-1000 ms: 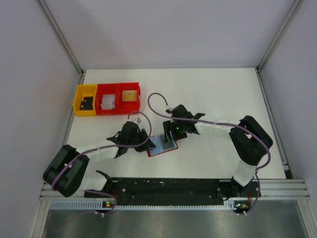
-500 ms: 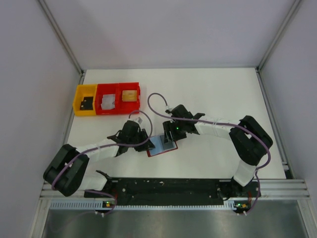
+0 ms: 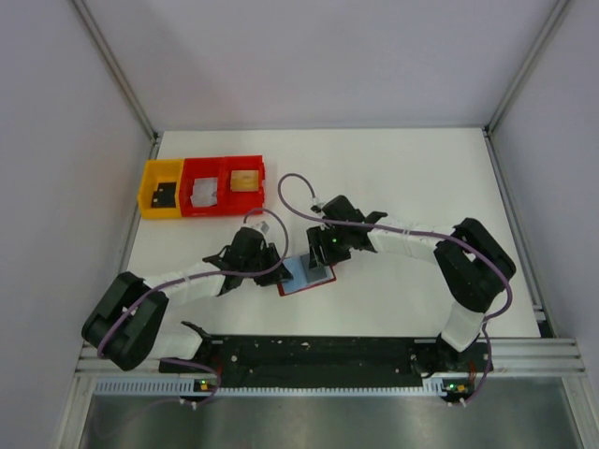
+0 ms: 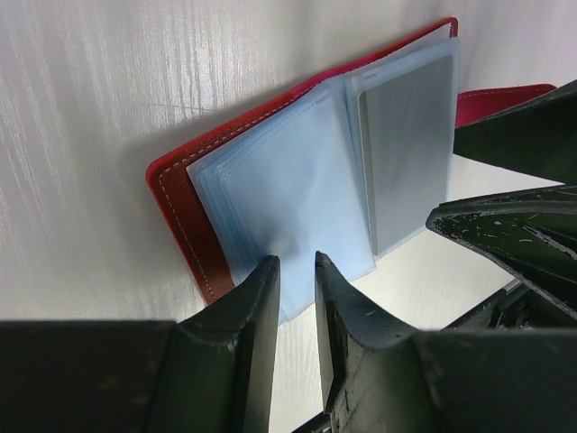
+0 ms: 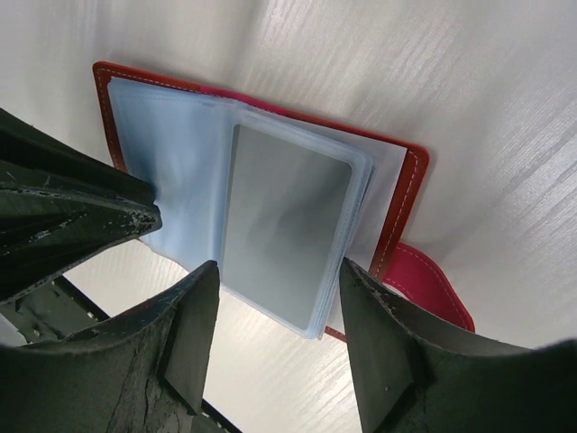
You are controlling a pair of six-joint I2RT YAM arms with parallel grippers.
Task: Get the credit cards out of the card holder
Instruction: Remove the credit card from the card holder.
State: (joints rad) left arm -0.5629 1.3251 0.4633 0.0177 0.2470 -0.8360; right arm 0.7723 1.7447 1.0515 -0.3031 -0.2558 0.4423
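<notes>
The card holder (image 3: pixel 301 278), a red wallet, lies open on the table between both arms. Its grey-blue pockets (image 4: pixel 279 189) are spread flat. A silvery grey card (image 5: pixel 284 216) sits in the top pocket of one half, also seen in the left wrist view (image 4: pixel 406 158). My left gripper (image 4: pixel 296 262) is nearly shut, with a narrow empty gap, and its tips rest on the edge of the other half's pockets. My right gripper (image 5: pixel 278 266) is open and straddles the half with the card, without touching it. No black card shows.
A yellow bin (image 3: pixel 161 187) and two red bins (image 3: pixel 225 185) stand in a row at the back left, with small items inside. The wallet's red closing flap (image 5: pixel 433 284) sticks out past the card side. Side walls enclose the table.
Almost nothing differs. Both grippers stay over the open wallet, and the left wrist has only shifted very slightly.
</notes>
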